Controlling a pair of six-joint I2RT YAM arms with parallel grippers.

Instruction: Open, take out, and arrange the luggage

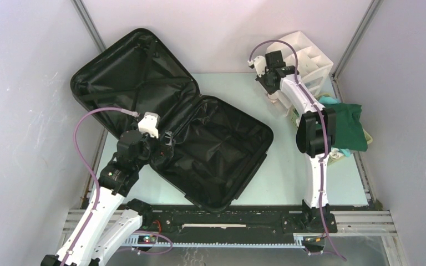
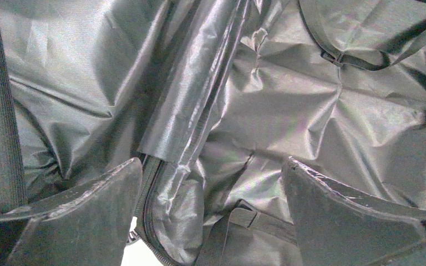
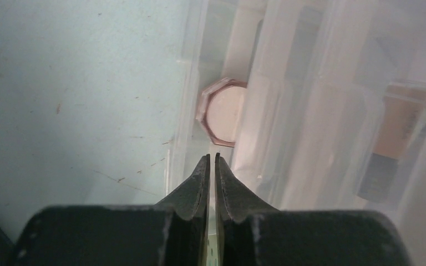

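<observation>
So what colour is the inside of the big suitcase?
Black: shiny crinkled fabric lining, clearest in the left wrist view.

No text, brand, number or sign can be read anywhere. The luggage (image 1: pixel 222 149) shows only plain black lining. Inside the translucent drawer organizer (image 3: pixel 288 111), a brown-and-dark item (image 3: pixel 399 119) is too blurred to show any lettering.

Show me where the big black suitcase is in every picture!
Top external: the luggage lies open, left of centre.
Left wrist: its lining fills the picture.
Right wrist: not in it.
Shared landmark: the left gripper, open over the lining.
</observation>
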